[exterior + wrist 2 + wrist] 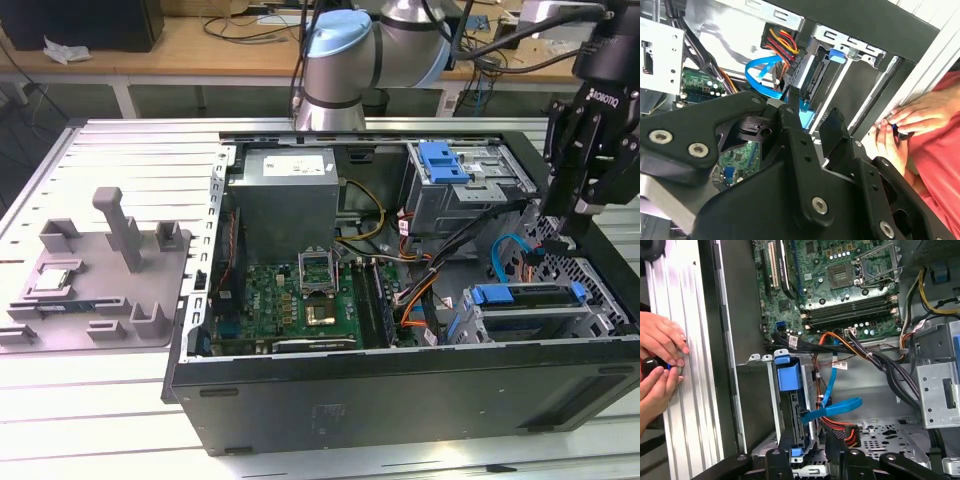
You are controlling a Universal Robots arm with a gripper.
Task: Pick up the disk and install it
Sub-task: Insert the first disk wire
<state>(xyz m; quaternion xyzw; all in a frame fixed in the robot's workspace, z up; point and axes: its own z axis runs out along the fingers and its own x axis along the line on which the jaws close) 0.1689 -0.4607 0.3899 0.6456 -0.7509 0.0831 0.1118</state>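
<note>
here, disk (528, 296) on edge in cage (530, 322), lengthwise across exterior view

You've got the arm (345, 60) bent at its blue-capped joint, with the wrist (605, 60) out at the exterior view's right. Your claw (578, 212) hangs pointing down, its black fingers (790, 125) parted and gripping nothing.

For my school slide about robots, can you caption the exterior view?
Robot hand hangs above the drive cage, where the blue-framed disk sits inside the open computer case.
</note>
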